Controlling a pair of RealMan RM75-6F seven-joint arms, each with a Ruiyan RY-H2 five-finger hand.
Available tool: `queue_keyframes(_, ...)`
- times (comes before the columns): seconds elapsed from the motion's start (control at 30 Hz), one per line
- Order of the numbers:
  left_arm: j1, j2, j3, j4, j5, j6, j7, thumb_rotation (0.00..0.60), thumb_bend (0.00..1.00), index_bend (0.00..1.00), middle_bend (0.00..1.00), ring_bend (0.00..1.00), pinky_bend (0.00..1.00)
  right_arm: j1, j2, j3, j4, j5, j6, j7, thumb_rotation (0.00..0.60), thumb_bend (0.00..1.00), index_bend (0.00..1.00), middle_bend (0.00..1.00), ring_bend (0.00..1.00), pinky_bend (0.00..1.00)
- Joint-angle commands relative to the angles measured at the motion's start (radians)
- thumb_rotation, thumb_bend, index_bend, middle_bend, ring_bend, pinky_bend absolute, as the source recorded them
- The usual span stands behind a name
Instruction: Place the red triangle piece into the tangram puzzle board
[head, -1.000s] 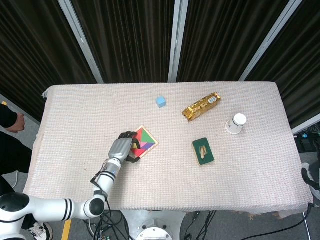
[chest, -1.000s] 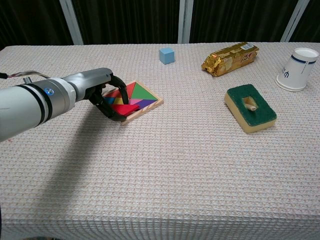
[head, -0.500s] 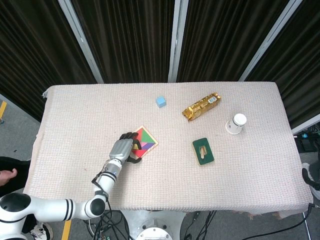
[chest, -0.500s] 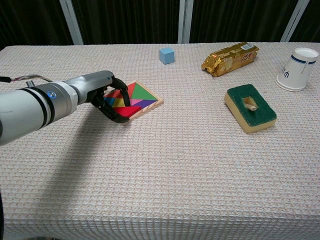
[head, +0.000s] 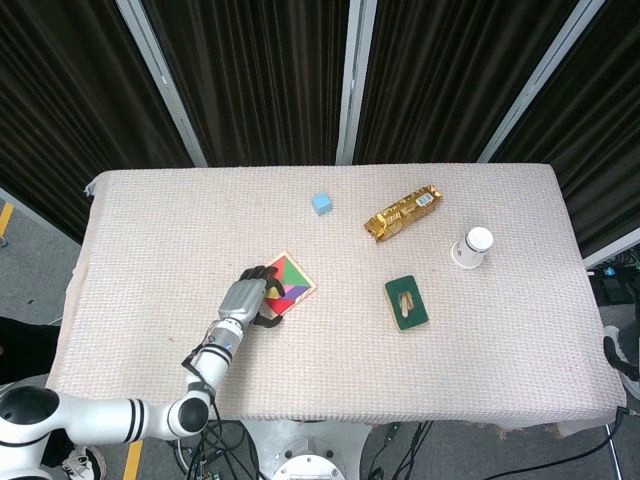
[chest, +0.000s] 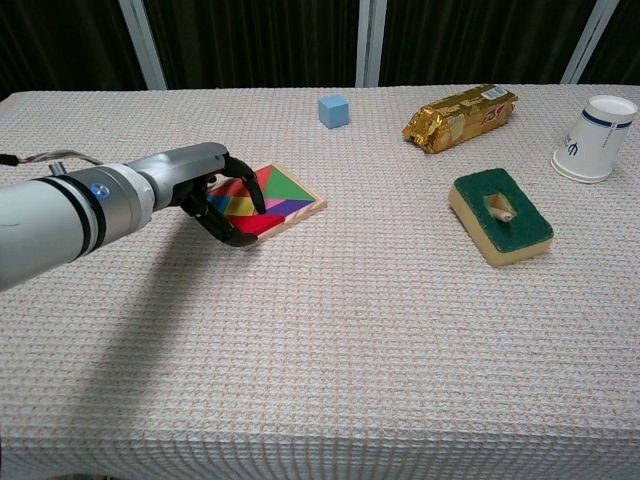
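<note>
hands in view: two, the left hand (chest: 215, 195), metal-grey back, black fingers (chest: 240, 178); right hand partly seen at the right edge of the head view
left hand state: fingers curled down over the near-left corner of the board (chest: 296, 199), fingertips touching the red piece (chest: 262, 222); whether it pinches the piece or only presses on it, cannot tell
red piece: one flat red triangle, lying in the board's near corner, level with the other pieces, partly under the fingers
board: one, square, shallow pale wood tray, turned like a diamond; filled with flat coloured pieces, green, red, pink, purple, yellow, blue; exact piece count unclear under the hand
board in head view: small square (head: 291, 282) left of table centre, hand (head: 240, 299) on its left side
table (chest: 340, 340): one, covered in beige waffle-weave cloth, rectangular
cube (chest: 334, 110): one, light blue, small, matte, behind the board, well apart
packet (chest: 460, 117): one, gold crinkled foil, long, lying flat at the back right, white label at one end
sponge (chest: 500, 216): one, rectangular block, dark green scouring top over yellow foam, a slot in the top with something pale in it
cup (chest: 595, 138): one, white paper, dark print, standing at the far right, mouth down
backdrop: black pleated curtains (head: 250, 80) with grey metal posts
</note>
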Motion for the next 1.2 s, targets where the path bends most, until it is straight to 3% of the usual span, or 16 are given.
queue_keyframes(0.03, 0.001, 0.0, -0.001, 0.001, 0.005, 0.0, -0.004, 0.6, 0.25, 0.3, 0.1, 0.0, 0.0, 0.0, 0.001, 0.0, -0.002, 0.0, -0.001, -0.001, 0.6, 0.3, 0.0, 0.0, 0.0, 0.0)
queue_keyframes(0.5, 0.009, 0.001, -0.012, -0.033, 0.072, 0.034, -0.027, 0.6, 0.25, 0.25, 0.1, 0.0, 0.01, 0.0, 0.004, 0.002, -0.007, -0.001, 0.002, -0.003, 0.6, 0.3, 0.0, 0.0, 0.0, 0.0)
queue_keyframes(1.2, 0.019, -0.061, -0.025, 0.083, 0.116, 0.003, -0.098, 0.6, 0.24, 0.22, 0.09, 0.0, 0.01, -0.003, 0.002, 0.002, 0.006, 0.006, -0.004, 0.011, 0.6, 0.3, 0.0, 0.0, 0.0, 0.0)
